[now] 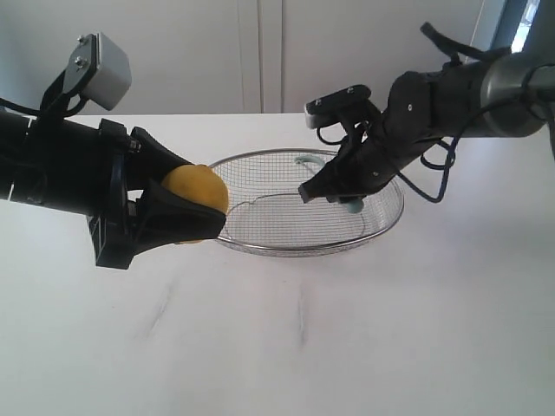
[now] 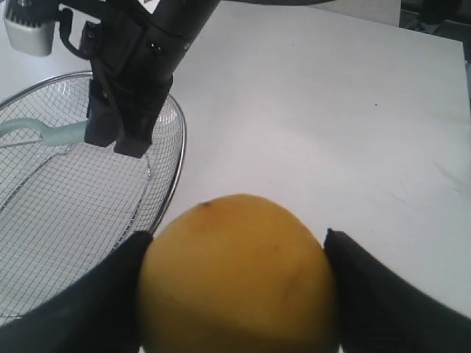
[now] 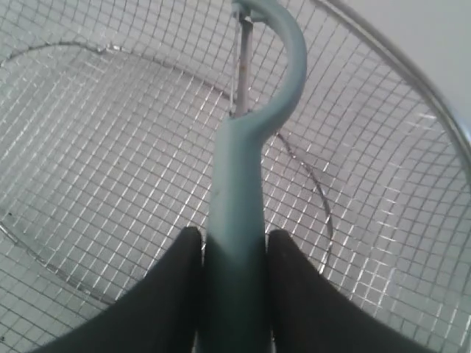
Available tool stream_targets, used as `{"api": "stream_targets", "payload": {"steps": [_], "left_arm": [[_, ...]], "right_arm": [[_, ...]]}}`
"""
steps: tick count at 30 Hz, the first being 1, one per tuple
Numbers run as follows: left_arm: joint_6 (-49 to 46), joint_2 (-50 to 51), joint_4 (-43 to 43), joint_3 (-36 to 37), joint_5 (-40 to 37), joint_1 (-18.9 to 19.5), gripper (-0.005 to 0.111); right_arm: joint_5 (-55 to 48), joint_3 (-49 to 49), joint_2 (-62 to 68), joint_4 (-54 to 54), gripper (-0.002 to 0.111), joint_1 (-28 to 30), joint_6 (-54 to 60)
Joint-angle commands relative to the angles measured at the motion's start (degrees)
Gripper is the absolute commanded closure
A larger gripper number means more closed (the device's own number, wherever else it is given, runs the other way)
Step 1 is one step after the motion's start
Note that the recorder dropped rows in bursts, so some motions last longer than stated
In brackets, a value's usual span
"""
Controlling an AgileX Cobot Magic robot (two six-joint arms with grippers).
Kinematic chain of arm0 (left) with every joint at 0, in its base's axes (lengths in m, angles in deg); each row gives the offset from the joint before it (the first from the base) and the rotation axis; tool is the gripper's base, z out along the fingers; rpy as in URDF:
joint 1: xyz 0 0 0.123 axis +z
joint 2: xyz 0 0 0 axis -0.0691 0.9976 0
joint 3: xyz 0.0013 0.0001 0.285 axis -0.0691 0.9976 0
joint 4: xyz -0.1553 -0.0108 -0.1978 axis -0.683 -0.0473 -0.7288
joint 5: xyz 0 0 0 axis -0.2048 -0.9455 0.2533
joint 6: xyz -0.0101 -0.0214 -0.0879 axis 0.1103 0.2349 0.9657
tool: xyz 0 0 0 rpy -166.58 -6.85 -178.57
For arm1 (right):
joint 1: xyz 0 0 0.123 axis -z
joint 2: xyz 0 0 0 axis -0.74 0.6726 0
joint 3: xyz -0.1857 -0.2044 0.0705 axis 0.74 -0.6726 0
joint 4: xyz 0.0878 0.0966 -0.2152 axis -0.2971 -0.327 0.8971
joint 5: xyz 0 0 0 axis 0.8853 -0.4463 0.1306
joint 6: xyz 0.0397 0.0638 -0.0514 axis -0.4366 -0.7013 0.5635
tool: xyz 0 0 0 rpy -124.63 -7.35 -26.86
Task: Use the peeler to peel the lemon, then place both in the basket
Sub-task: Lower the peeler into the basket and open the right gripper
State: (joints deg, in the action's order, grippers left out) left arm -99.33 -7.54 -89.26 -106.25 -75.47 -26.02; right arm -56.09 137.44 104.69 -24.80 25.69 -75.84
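Observation:
My left gripper (image 1: 213, 196) is shut on the yellow lemon (image 1: 196, 191), holding it just outside the left rim of the wire-mesh basket (image 1: 303, 250). In the left wrist view the lemon (image 2: 235, 272) fills the gap between both black fingers (image 2: 103, 298). Reaching down into the basket, my right gripper (image 1: 323, 192) is shut on the teal handle of the peeler (image 3: 235, 184). The peeler's curved head and metal blade point along the mesh (image 3: 110, 147). Its teal ends (image 1: 350, 206) peek out behind the gripper. I cannot tell whether the peeler touches the mesh.
The basket stands at the middle back of a white table (image 1: 347, 329). From the left wrist the basket rim (image 2: 180, 147) lies close beside the lemon, with the right arm (image 2: 132, 81) and the peeler (image 2: 44, 134) over the mesh. A pale wall runs behind.

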Motion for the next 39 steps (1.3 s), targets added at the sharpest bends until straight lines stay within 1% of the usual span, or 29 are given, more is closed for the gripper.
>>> {"api": "stream_targets", "payload": {"steps": [1, 15, 18, 20, 28, 30, 31, 34, 36, 39], "left_arm": [[0.0, -0.2, -1.8, -0.2, -0.9, 0.0, 0.107], [0.0, -0.2, -1.8, -0.2, -0.9, 0.0, 0.107], [0.0, -0.2, -1.8, -0.2, -0.9, 0.0, 0.107], [0.0, -0.2, -1.8, -0.2, -0.9, 0.0, 0.107], [0.0, -0.2, -1.8, -0.2, -1.3, 0.0, 0.107], [0.0, -0.2, -1.8, -0.2, -1.3, 0.0, 0.107], [0.0, -0.2, -1.8, -0.2, -1.3, 0.0, 0.107], [0.0, -0.2, -1.8, -0.2, -1.3, 0.0, 0.107], [0.0, -0.2, -1.8, -0.2, -1.3, 0.0, 0.107], [0.0, -0.2, -1.8, -0.2, -1.3, 0.0, 0.107]], "right_arm": [[1.2, 0.4, 1.7, 0.1, 0.108, -0.2, 2.6], [1.4, 0.4, 4.2, 0.1, 0.108, -0.2, 3.8], [0.5, 0.4, 4.2, 0.1, 0.102, -0.2, 3.8], [-0.8, 0.4, 4.2, 0.1, 0.094, -0.2, 3.8], [-4.8, 0.4, 4.2, -0.4, 0.076, -0.2, 3.3], [-5.4, 0.4, 4.2, -0.4, 0.069, -0.2, 3.3], [-5.9, 0.4, 4.2, -0.4, 0.064, -0.2, 3.3], [-6.1, 0.4, 4.2, -0.5, 0.056, -0.2, 3.0], [-6.1, 0.4, 4.2, -0.5, 0.054, -0.2, 2.7], [-6.4, 0.4, 3.7, -0.5, 0.054, -0.2, 2.7]]}}
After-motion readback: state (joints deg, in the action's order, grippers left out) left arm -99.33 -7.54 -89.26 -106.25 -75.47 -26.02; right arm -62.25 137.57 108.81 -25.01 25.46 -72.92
